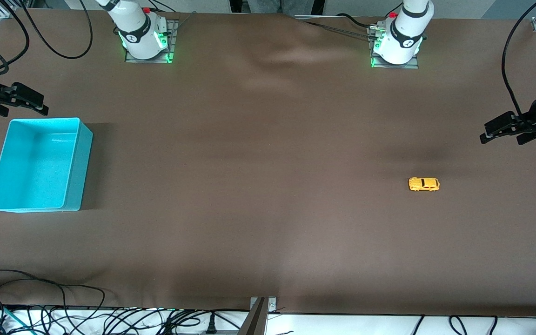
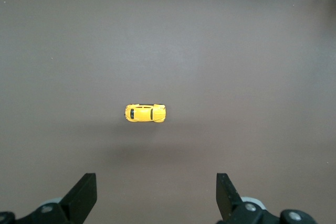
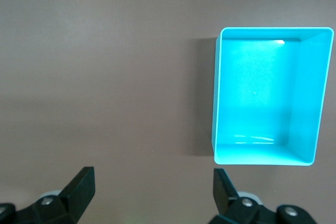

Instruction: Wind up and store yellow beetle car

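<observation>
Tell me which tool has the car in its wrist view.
The left tool, open: the yellow beetle car lies below it. The right tool, also open, sees only the turquoise bin.

Yellow beetle car (image 1: 424, 184), yellow-orange body with dark windows; bin (image 1: 73, 179), plain turquoise inside and out; table cover (image 1: 258, 186), uniform dull brown, unpatterned; left gripper (image 1: 503, 130) and right gripper (image 1: 28, 101), black fingers; arm bases (image 1: 143, 35), white with green lights; cables (image 1: 40, 307), black.
</observation>
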Available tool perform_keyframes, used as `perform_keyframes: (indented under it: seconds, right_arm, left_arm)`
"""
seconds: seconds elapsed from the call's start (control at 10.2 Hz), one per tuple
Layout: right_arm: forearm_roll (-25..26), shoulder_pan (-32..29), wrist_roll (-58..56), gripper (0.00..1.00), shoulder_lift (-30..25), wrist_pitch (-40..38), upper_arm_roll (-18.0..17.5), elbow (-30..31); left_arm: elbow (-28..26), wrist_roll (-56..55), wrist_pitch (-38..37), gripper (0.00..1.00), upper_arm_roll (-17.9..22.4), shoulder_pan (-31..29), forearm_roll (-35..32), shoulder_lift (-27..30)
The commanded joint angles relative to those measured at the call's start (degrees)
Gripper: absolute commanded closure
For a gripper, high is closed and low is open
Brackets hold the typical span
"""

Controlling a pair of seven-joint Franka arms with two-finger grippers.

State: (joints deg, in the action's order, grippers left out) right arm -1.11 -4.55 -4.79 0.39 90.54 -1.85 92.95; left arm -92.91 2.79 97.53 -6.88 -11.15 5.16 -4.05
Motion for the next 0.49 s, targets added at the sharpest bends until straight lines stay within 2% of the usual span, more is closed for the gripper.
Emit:
perform_keyframes:
  seconds: [0.0,0.39]
  right_arm:
    - [0.93,0.07,0.66,0.0,0.13,-0.71,-0.18,-0.75]
    - [0.93,0.07,0.66,0.0,0.13,-0.71,-0.18,-0.66]
  left_arm:
    - [-1.14,1.52,-0.32,0.0,0.38,0.25,1.0,1.06]
    - [-0.78,1.52,-0.32,0.0,0.38,0.17,1.0,0.62]
